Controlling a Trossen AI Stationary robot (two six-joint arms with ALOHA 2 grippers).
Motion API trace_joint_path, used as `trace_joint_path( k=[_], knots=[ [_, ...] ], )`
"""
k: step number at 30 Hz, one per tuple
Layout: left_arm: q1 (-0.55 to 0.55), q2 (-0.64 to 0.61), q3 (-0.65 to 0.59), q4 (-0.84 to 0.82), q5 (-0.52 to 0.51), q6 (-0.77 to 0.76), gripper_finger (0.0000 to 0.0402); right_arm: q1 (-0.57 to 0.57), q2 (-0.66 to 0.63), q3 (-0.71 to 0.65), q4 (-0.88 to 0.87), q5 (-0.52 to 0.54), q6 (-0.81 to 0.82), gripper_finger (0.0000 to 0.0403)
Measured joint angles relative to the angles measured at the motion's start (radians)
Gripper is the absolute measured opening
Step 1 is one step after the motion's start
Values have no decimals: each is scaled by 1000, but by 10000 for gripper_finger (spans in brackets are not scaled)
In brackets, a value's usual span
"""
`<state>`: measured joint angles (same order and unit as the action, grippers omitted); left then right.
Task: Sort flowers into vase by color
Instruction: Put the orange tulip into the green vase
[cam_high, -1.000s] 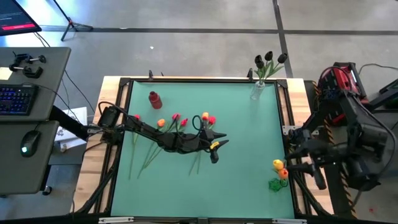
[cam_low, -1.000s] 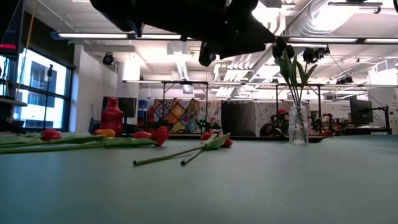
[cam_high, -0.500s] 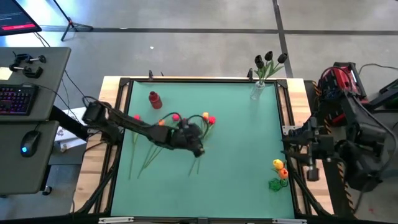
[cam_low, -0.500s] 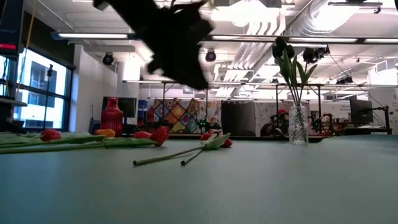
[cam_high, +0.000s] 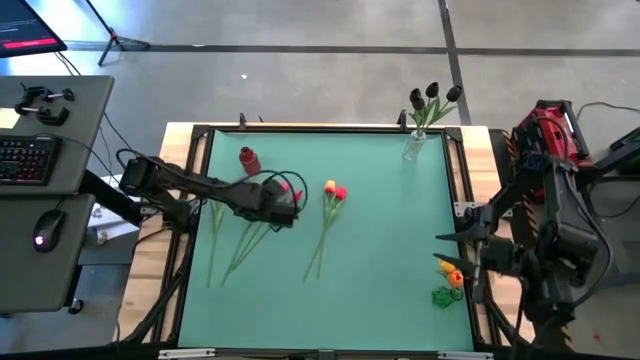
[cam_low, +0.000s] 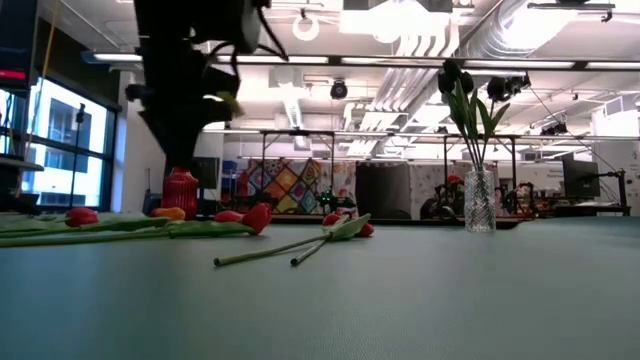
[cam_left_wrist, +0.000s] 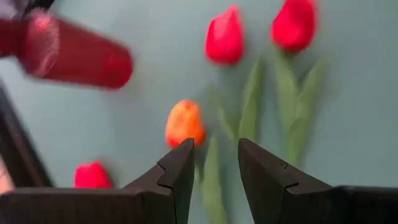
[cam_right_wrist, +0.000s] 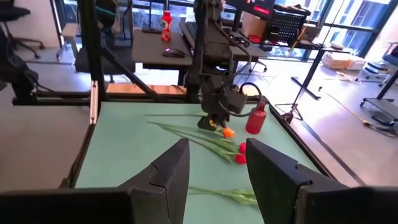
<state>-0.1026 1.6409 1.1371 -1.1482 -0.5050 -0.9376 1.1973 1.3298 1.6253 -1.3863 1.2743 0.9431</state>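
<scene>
Red and orange flowers lie flat on the green mat (cam_high: 380, 250). One group lies at the left (cam_high: 240, 245), and a pair (cam_high: 335, 190) lies near the middle. My left gripper (cam_high: 272, 207) hangs open above the left group, pointing steeply down. In its wrist view an orange head (cam_left_wrist: 185, 122) and two red heads (cam_left_wrist: 225, 37) lie beyond the open fingers (cam_left_wrist: 214, 168). A red vase (cam_high: 248, 158) stands at the far left. A glass vase (cam_high: 414, 146) at the far right holds dark flowers (cam_high: 432, 95). My right gripper (cam_high: 450, 248) waits open at the right edge.
Orange flowers (cam_high: 448, 266) in a green holder (cam_high: 442, 296) stand at the near right, close to my right gripper. A black frame (cam_high: 330, 129) runs round the mat. A desk with keyboard and mouse (cam_high: 40, 160) stands left of the table.
My left gripper has swung from the middle of the table toward its left edge and tipped from nearly level to pointing steeply down over the left group of flowers. My right gripper has turned a little at the right edge. The flowers have stayed put.
</scene>
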Motion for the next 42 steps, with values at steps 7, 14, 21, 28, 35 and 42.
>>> trace_joint_path(
  k=[7,14,21,28,35,42],
  knots=[
    [2,-4,-155,47,155,-51,113,0,19,0,0,-22,6,146],
    [7,-11,-300,105,225,-128,113,0,19,0,-1,-29,25,146],
    [25,-19,-364,219,266,-74,113,0,19,0,-1,-8,25,146],
    [38,-142,-348,204,253,-55,113,0,19,0,0,-7,28,146],
    [38,-273,-349,239,218,-56,113,0,19,0,0,-8,26,146],
    [38,-244,-383,372,231,-27,113,0,19,0,0,-23,28,146]
  ],
)
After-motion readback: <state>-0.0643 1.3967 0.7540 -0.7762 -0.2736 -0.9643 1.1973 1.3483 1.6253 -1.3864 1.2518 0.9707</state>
